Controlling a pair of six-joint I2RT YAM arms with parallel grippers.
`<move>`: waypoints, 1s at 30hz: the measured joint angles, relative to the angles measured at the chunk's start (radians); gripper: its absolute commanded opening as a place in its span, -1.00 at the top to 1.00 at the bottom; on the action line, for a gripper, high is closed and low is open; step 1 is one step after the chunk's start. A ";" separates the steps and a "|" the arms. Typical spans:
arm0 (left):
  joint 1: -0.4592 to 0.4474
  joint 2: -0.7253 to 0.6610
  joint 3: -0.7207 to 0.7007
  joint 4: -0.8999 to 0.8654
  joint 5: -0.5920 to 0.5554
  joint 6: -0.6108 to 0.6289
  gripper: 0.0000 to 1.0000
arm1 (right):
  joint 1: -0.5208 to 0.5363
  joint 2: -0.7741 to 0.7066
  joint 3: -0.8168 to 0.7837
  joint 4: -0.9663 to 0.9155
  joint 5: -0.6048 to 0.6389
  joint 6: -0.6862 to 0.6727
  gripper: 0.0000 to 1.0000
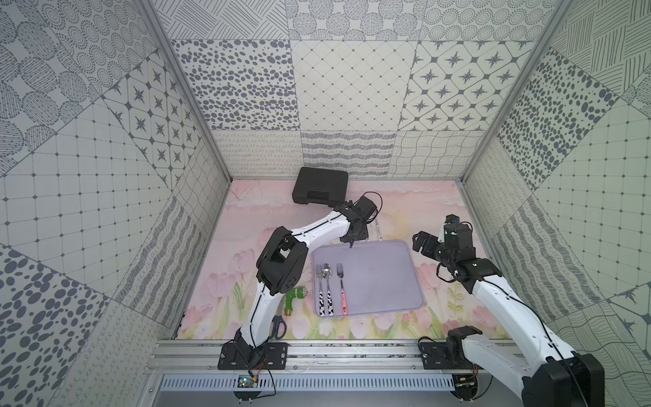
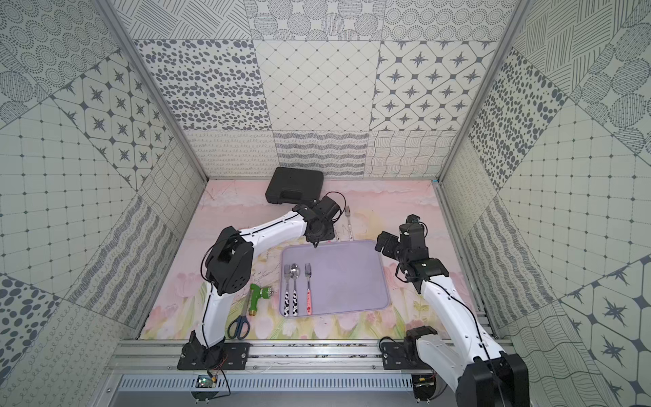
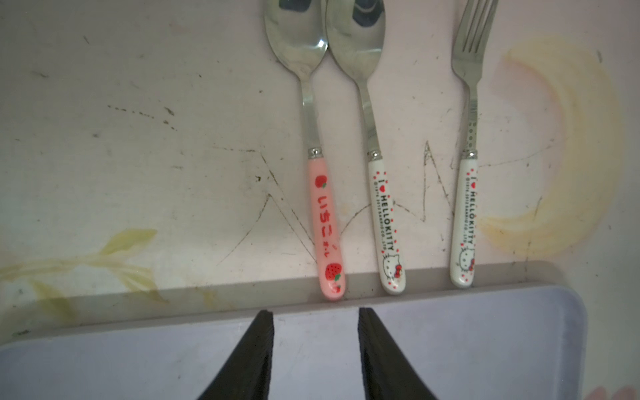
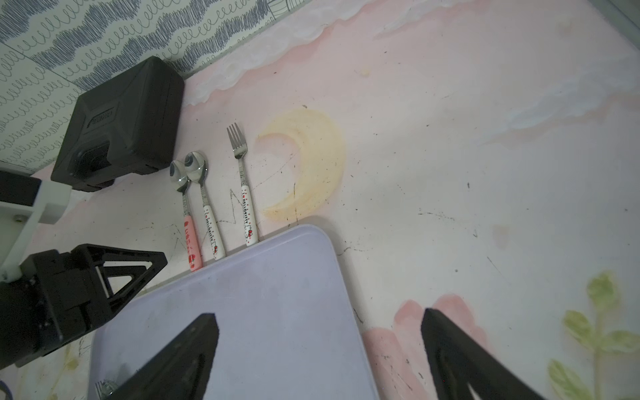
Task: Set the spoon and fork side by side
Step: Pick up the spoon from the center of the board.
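We find six pieces of cutlery: three spoons, three forks. On the lavender tray (image 1: 380, 275) lie a cow-pattern fork (image 1: 321, 302), a cow-pattern spoon (image 1: 330, 302) and a pink-handled fork (image 1: 343, 302). Just beyond the tray's far rim, handle ends against it, lie a strawberry spoon (image 3: 323, 221), a Hello Kitty spoon (image 3: 382, 221) and a Hello Kitty fork (image 3: 467, 214).

The left gripper (image 3: 315, 311) hovers over that far rim nearest the strawberry spoon, jaws partly apart and empty. The right gripper (image 4: 318, 314) hangs over the tray's far right corner, jaws wide and empty.

In our judgement each piece is light, rigid and smooth, lying flat. The thicker handle, mid-length and clear of the rim, is the surest hold.

Also present near the tray are one black case (image 1: 320, 185), one green hose nozzle (image 1: 295, 295) and one pair of scissors (image 1: 279, 326).
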 measured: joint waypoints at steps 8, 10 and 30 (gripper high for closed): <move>0.032 0.121 0.139 -0.027 0.023 0.029 0.08 | 0.000 0.003 0.000 0.000 0.002 0.000 -0.94; 0.037 0.153 0.177 -0.038 0.024 0.035 0.09 | 0.000 0.007 0.000 0.000 0.002 0.000 -0.94; 0.056 0.271 0.325 -0.118 0.023 0.067 0.44 | 0.000 0.014 0.000 0.000 0.002 0.000 -0.94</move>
